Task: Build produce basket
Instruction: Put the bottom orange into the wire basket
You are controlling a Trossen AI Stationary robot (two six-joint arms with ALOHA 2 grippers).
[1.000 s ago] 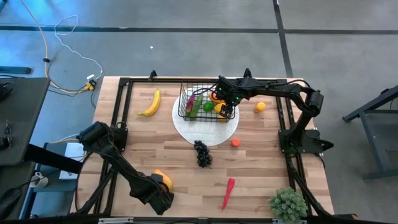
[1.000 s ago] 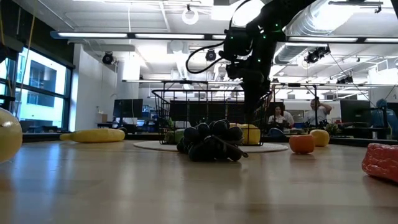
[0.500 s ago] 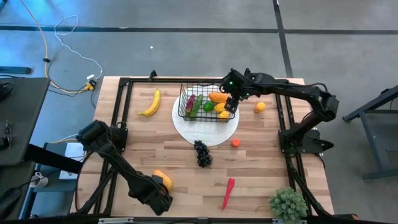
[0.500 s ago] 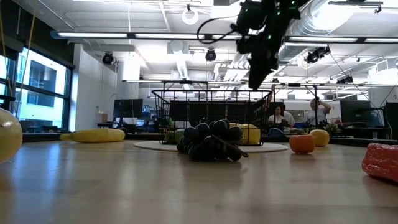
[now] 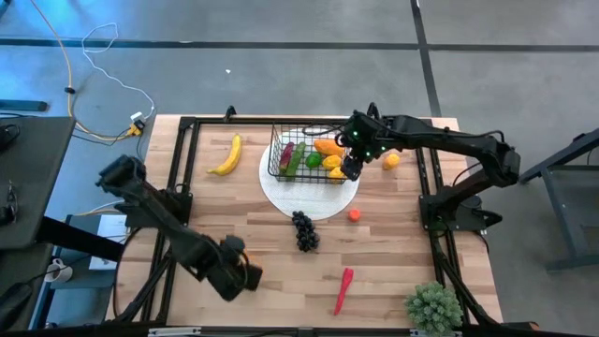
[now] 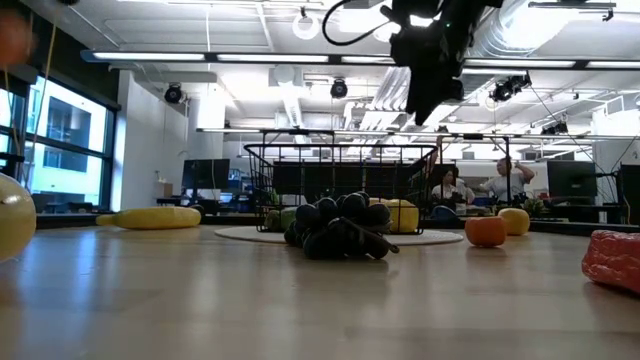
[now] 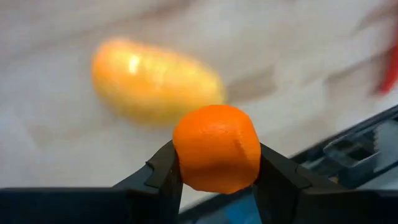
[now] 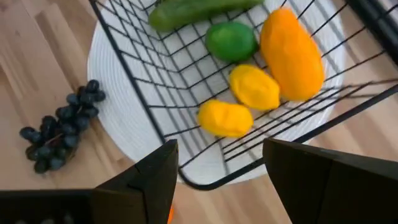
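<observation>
Produce basket sits on the white plate, part-filled. Our left gripper pinches a small orange near the front left, lifted clear for carrying over. Our right gripper hangs spread and empty beside the basket's right end.

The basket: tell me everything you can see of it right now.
The basket is a small rectangular black wire-mesh box with open grid sides and an open top. It stands upright on a round white plate at the back middle of the table. Inside lie a cucumber, a lime, two lemons and a larger orange-yellow fruit. The right gripper hovers by its right end, fingers open, not touching it.
</observation>
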